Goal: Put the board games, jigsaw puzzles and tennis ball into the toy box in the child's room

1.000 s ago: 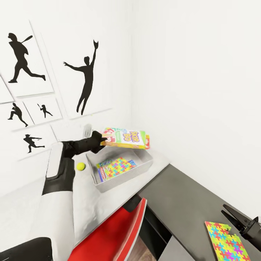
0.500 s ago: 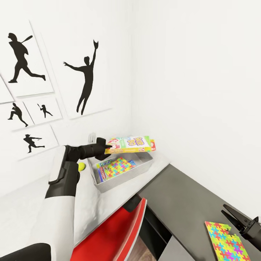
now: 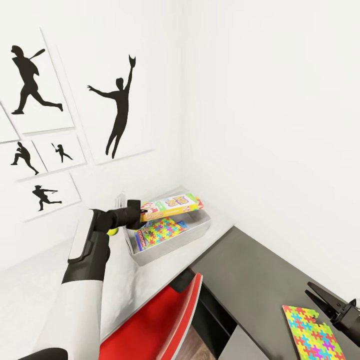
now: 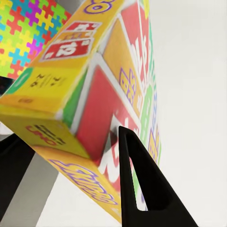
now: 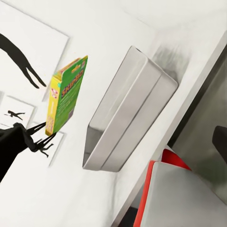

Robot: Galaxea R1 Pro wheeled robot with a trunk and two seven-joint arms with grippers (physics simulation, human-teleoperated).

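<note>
Head view high over the toy box (image 3: 200, 231); right wrist view side-on, farther; left wrist close.

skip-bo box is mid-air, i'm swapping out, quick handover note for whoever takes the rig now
Left gripper: shut on the Skip-Bo box, held tilted over the toy box.
Right gripper: open, empty, by the loose jigsaw on the dark desk section.
Done: one jigsaw and a game box under it lie in the toy box.
Left: release the Skip-Bo box, then the loose jigsaw and the tennis ball beside the toy box.
</note>
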